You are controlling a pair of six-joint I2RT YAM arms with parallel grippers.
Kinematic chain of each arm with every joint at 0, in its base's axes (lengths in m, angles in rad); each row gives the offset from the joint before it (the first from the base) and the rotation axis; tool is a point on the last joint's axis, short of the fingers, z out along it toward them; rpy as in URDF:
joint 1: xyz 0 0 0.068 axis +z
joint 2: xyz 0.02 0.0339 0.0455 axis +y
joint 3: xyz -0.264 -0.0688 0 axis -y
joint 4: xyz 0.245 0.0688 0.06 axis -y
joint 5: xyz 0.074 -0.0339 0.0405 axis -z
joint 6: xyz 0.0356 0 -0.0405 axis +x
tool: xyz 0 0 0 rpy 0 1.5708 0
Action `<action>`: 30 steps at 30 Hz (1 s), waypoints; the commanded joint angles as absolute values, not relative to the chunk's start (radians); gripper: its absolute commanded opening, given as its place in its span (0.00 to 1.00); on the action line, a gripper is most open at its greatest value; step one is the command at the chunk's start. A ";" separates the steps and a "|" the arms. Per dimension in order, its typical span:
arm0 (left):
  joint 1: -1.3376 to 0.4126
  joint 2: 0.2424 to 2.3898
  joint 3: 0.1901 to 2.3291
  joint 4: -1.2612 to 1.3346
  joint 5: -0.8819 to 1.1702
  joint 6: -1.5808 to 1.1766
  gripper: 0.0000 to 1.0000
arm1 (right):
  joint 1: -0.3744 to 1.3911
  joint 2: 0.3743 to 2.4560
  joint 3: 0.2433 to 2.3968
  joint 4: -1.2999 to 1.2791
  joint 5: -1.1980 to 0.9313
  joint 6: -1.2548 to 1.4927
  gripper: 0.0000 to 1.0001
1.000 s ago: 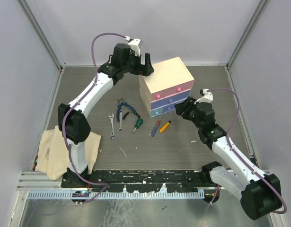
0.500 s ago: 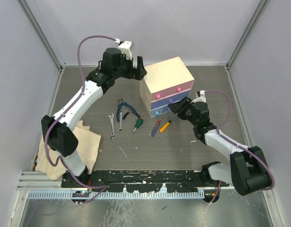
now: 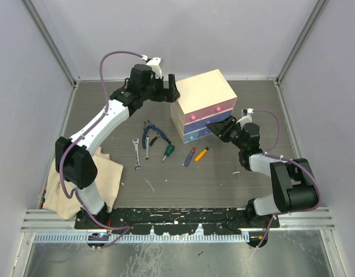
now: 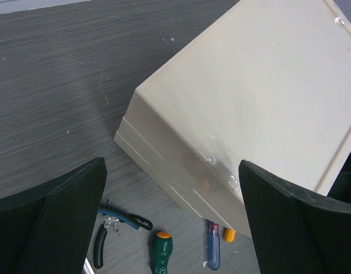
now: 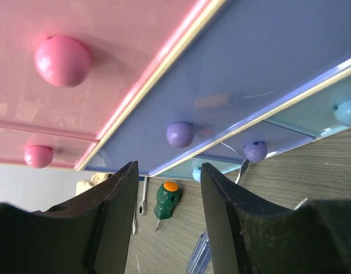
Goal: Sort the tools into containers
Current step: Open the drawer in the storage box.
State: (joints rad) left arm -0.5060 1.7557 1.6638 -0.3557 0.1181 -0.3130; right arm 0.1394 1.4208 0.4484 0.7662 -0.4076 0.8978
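Left tool (image 4: 172,171) hangs spread by the chest (image 3: 203,92); right tool (image 5: 168,170) faces purple drawer (image 5: 261,68).

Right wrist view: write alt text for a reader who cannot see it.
The open right gripper faces a knob on the purple drawer, close up. The pink drawer fills the upper left, the purple drawer the centre and upper right; a green screwdriver lies below.
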 commanded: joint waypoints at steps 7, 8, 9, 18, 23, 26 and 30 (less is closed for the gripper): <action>-0.530 1.764 1.677 -0.322 0.133 -0.341 0.97 | 0.126 1.487 0.481 0.944 -0.466 0.922 0.51; -0.529 1.772 1.682 -0.334 0.132 -0.346 0.96 | 0.125 1.496 0.487 0.949 -0.468 0.924 0.51; -0.529 1.778 1.689 -0.346 0.134 -0.348 0.95 | 0.126 1.503 0.493 0.951 -0.468 0.924 0.50; -0.540 1.798 1.640 -0.352 0.124 -0.341 0.93 | 0.120 1.562 0.528 1.012 -0.486 0.897 0.45; -0.540 1.810 1.638 -0.366 0.118 -0.330 0.93 | 0.112 1.608 0.550 1.052 -0.505 0.902 0.43; -0.540 1.816 1.637 -0.368 0.121 -0.327 0.92 | 0.109 1.639 0.559 1.087 -0.520 0.917 0.38; -0.541 1.818 1.636 -0.370 0.121 -0.321 0.92 | 0.106 1.653 0.567 1.099 -0.526 0.923 0.32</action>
State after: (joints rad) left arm -0.5358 1.7943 1.6577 -0.3264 0.1356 -0.3546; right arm 0.1089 1.6459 0.5182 1.0035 -0.5259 0.9222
